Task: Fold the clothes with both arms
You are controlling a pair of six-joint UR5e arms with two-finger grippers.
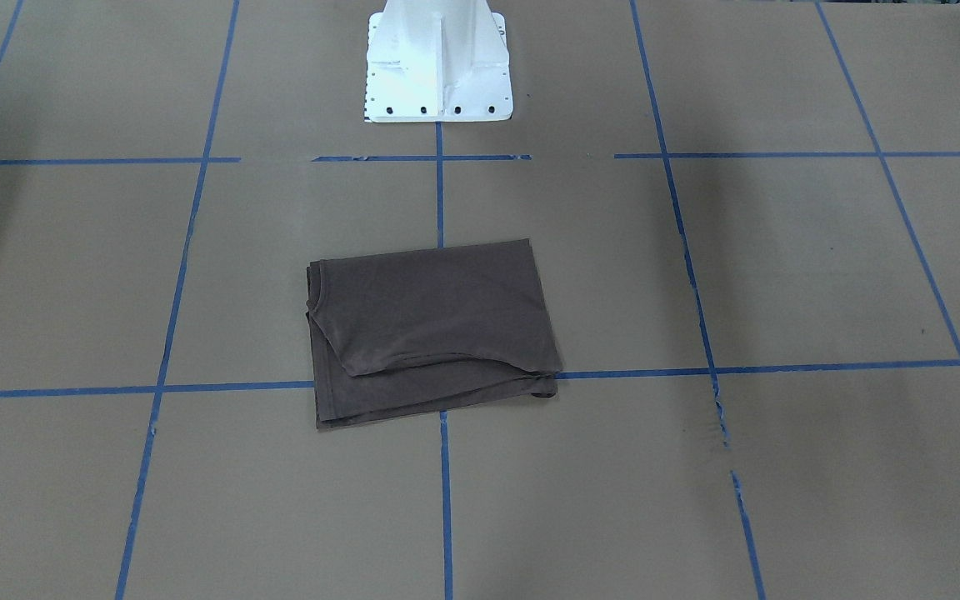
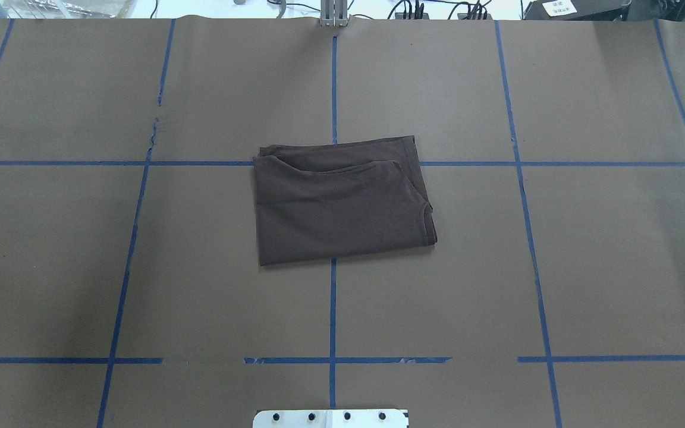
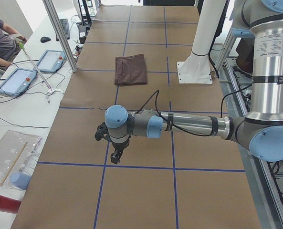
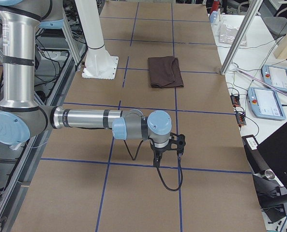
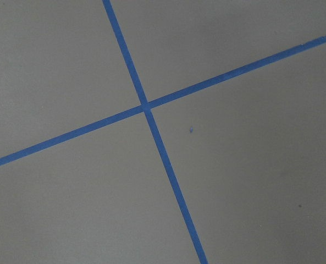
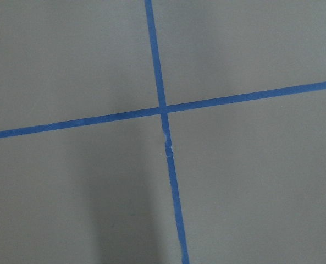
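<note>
The dark brown-grey T-shirt [image 2: 342, 202] lies folded into a flat rectangle at the middle of the table; it also shows in the front view [image 1: 434, 329], the left side view [image 3: 131, 69] and the right side view [image 4: 165, 71]. My left gripper [image 3: 115, 156] hangs over bare table far from the shirt, seen only in the left side view. My right gripper [image 4: 167, 157] hangs over bare table at the other end, seen only in the right side view. I cannot tell whether either is open or shut. Both wrist views show only table and tape.
Brown paper table [image 2: 610, 249] with a blue tape grid. The white pedestal base [image 1: 438, 67] stands behind the shirt. Tablets [image 3: 36, 69], a keyboard and a seated person [image 3: 0, 40] are at a side bench. A laptop and pendants [image 4: 271, 104] lie at the same bench.
</note>
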